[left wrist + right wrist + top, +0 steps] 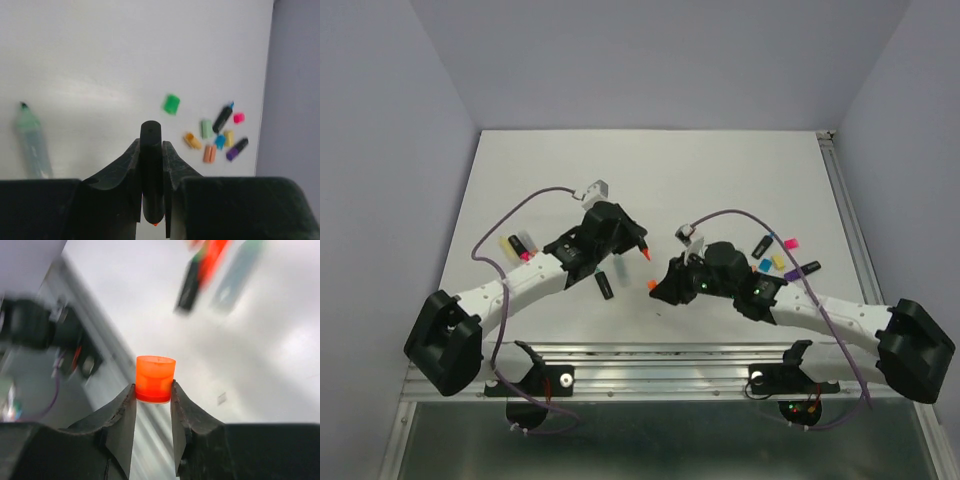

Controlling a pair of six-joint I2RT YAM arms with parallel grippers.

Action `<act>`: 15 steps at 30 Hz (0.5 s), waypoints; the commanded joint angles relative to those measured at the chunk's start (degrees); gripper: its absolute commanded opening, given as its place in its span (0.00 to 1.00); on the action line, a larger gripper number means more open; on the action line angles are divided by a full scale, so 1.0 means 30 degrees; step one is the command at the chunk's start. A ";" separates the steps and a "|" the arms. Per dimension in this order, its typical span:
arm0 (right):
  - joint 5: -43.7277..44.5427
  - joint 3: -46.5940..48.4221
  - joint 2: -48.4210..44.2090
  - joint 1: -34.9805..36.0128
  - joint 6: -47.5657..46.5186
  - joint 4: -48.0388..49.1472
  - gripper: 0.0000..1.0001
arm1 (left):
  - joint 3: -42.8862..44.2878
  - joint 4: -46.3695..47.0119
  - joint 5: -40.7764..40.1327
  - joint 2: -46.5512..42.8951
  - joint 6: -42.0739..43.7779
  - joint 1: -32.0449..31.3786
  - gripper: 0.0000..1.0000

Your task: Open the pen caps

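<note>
left gripper (151, 150): clamped on black barrel (150, 137), lower centre of left wrist view, orange tip (645, 254) bare | right gripper (153, 392): clamped on orange cap (155, 375), centre of right wrist view, apart from barrel | green cap (171, 104), other loose caps (209, 153): on surface (100, 60), right of frame

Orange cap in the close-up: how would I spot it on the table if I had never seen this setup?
On the white table, look near the middle, where the right arm's gripper ends. The orange cap is pinched between its fingers. The other loose caps lie in a cluster farther right on the table; this is the only cap being held.
</note>
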 commanded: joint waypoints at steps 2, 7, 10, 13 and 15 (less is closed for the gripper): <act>-0.2203 -0.3307 -0.1499 0.4902 0.3133 -0.0531 0.01 | 0.2487 0.0836 -0.5962 0.0739 0.1413 0.4061 0.00; -0.0502 -0.4188 -0.2758 0.6608 0.4722 -0.0058 0.01 | 0.3192 0.0747 -0.4966 0.1415 0.1968 0.6379 0.00; 0.2394 -0.2903 -0.3317 0.6579 0.4285 -0.2863 0.01 | 0.2756 0.0777 -0.3942 0.1065 0.2729 0.6439 0.00; 0.5911 -0.1204 -0.3201 0.5763 0.3903 -0.6263 0.01 | 0.1996 0.0399 -0.1835 0.0743 0.3813 0.6439 0.00; 0.6388 -0.0734 -0.2908 0.3511 0.3611 -0.7732 0.01 | 0.1264 -0.0244 -0.0632 0.0596 0.4369 0.6439 0.00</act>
